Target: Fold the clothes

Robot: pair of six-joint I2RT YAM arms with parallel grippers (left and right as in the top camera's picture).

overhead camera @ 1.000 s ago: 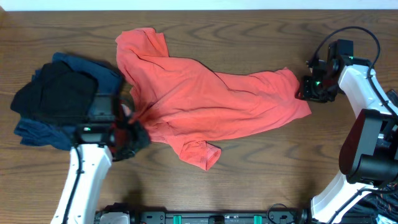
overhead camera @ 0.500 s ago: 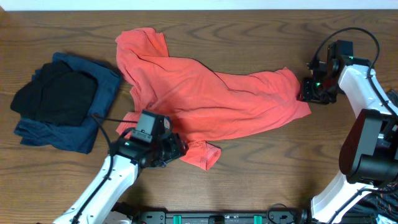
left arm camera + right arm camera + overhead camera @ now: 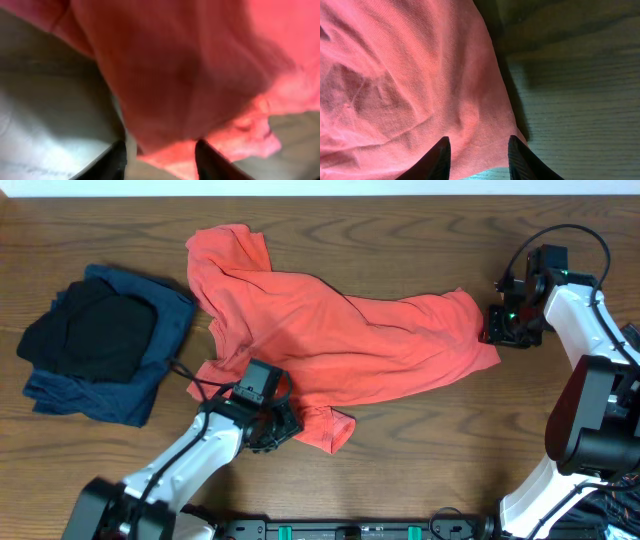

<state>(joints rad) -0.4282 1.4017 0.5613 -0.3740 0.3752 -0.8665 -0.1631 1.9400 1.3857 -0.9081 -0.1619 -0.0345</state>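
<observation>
The coral-red T-shirt [image 3: 330,345] lies crumpled and spread slantwise across the middle of the table, with no lettering showing. My left gripper [image 3: 290,424] is at the shirt's lower edge, beside the front sleeve [image 3: 332,430]. In the left wrist view it [image 3: 162,161] is open, with the shirt [image 3: 190,75] hanging blurred between and beyond its fingers. My right gripper [image 3: 489,327] is at the shirt's right edge. In the right wrist view it [image 3: 477,159] is open, its jaws straddling the shirt's [image 3: 410,75] edge. A pile of navy and black clothes [image 3: 95,345] lies at the left.
The wooden table [image 3: 420,450] shows bare wood in front of the shirt and to its right [image 3: 580,100]. The dark pile lies a short way left of the left arm. The table's far edge runs along the top of the overhead view.
My left arm has swung from beside the dark pile rightward to the shirt's lower edge near the front sleeve. The right arm and the shirt have not visibly moved.
</observation>
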